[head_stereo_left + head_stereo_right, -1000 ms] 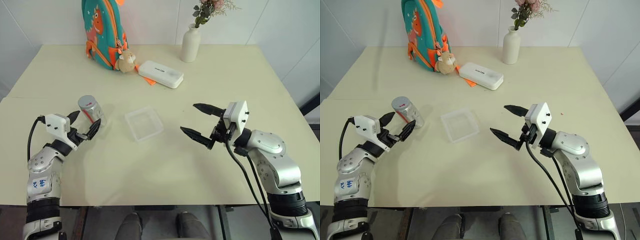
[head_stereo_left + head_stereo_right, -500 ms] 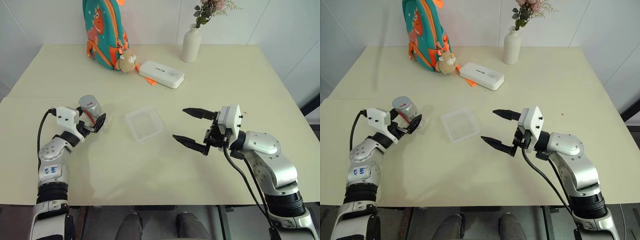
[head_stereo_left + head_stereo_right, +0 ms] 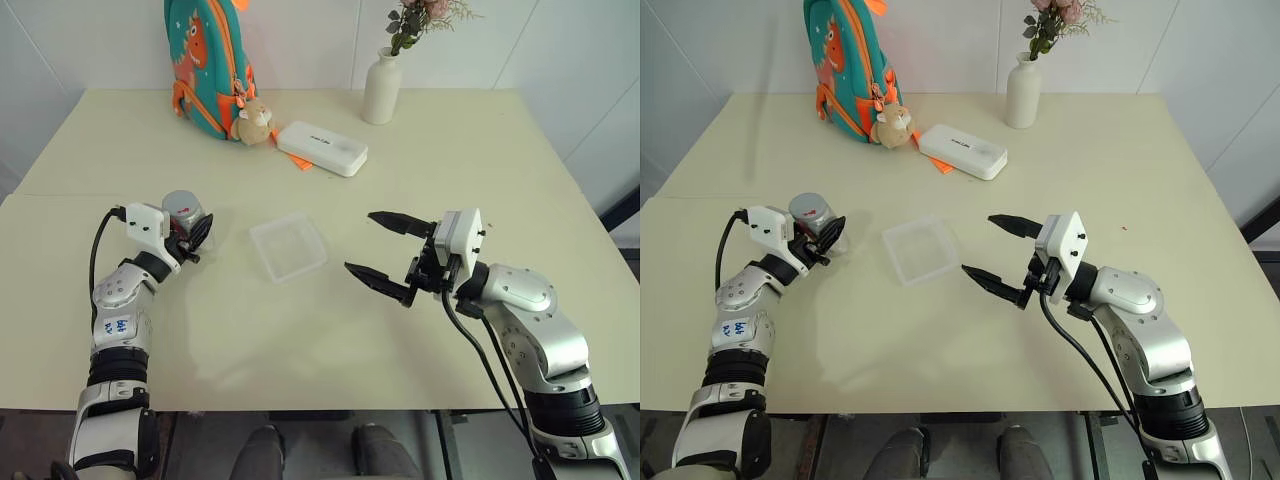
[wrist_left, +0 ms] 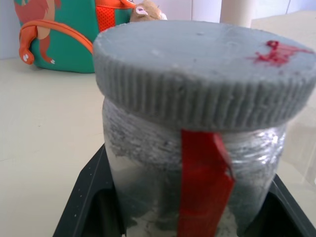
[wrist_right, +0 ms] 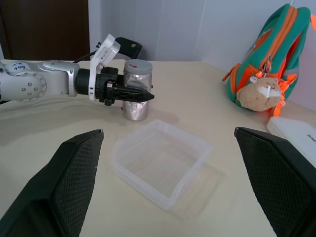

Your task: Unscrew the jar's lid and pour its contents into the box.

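The jar [image 3: 184,214] stands upright on the cream table [image 3: 420,330], to the robot's left of the clear plastic box [image 3: 288,246] and a little apart from it. Its ribbed grey lid [image 4: 197,74] is still screwed on, with a red smear on top, and a strip of red tape [image 4: 202,187] runs down the silvery side. What is inside cannot be made out. The left gripper [image 3: 192,236] is clamped around the jar's body, one black finger [image 5: 133,95] on each side below the lid. The box lies flat and looks empty, its open side up. On the far side of the box from the jar, the right gripper [image 3: 388,255] hangs above the table with its two black fingers spread wide, grasping nothing, tips turned toward the box. Beyond the box, farther from the robot, lies a white oblong case [image 3: 321,148] with an orange scrap at its edge; left of that case stands a teal and orange backpack [image 3: 205,65] with a small plush toy [image 3: 252,122] hanging from it. Right of the case stands a white vase [image 3: 381,90] holding flowers [image 3: 420,18].
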`<action>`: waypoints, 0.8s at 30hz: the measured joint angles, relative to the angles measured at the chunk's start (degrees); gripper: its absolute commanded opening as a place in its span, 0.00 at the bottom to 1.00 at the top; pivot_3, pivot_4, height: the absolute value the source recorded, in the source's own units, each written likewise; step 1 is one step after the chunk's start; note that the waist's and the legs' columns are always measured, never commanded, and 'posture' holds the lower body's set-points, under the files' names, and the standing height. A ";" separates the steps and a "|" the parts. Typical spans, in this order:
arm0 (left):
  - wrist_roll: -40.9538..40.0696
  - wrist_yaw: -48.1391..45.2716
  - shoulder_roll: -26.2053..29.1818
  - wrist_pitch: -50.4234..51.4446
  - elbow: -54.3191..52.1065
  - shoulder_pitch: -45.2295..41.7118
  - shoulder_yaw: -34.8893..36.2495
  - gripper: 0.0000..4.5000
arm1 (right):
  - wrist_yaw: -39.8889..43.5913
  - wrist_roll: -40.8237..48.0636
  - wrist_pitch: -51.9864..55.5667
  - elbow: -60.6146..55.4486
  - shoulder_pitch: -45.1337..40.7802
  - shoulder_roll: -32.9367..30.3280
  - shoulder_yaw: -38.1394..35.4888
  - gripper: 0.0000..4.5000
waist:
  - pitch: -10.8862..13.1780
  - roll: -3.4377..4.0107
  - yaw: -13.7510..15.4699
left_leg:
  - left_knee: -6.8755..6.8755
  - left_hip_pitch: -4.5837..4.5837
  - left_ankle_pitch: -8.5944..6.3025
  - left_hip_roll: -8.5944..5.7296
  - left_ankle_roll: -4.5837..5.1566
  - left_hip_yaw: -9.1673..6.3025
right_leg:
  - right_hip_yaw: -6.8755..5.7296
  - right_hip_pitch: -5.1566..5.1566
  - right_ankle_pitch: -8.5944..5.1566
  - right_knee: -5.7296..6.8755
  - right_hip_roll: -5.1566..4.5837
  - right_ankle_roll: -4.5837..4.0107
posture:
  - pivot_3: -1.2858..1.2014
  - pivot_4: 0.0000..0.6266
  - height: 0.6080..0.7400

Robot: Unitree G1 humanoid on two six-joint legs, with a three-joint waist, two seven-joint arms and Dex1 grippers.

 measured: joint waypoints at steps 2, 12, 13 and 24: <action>-0.96 -0.66 -0.09 1.60 -2.57 1.34 0.00 0.44 | -0.60 0.00 0.00 -0.01 0.26 0.06 -0.01 1.00 | 0.00 0.00 -0.02 | -0.01 -0.01 0.00 0.00 0.00 0.00 | 0.00 -0.01 0.00 0.00 0.00 0.00 | 0.52 0.24 1.00; -14.08 -12.90 9.79 28.66 -28.66 1.71 -3.52 0.44 | -14.53 9.67 19.46 -5.38 -10.57 4.11 -1.28 1.00 | 0.01 0.01 -0.86 | 0.13 -0.67 0.36 0.03 -0.35 -0.12 | -0.01 -0.85 0.00 0.69 0.08 -0.01 | 0.52 0.24 1.00; -14.88 -14.22 10.39 31.22 -29.81 1.41 -4.45 0.44 | -16.08 10.88 21.85 -5.95 -12.65 4.77 -1.26 1.00 | 0.01 0.00 -1.01 | 0.12 -0.67 0.40 0.02 -0.34 -0.15 | -0.02 -0.85 0.00 0.72 0.08 -0.01 | 0.52 0.24 1.00; -17.64 -20.67 7.32 39.81 -34.55 -4.92 -14.30 0.44 | -28.62 15.68 41.00 -2.15 -25.16 11.40 -0.06 1.00 | 0.01 0.00 -1.67 | -0.08 -0.78 0.58 -0.10 -0.34 -0.34 | -0.15 -0.92 0.03 0.64 0.03 -0.05 | 0.52 0.24 1.00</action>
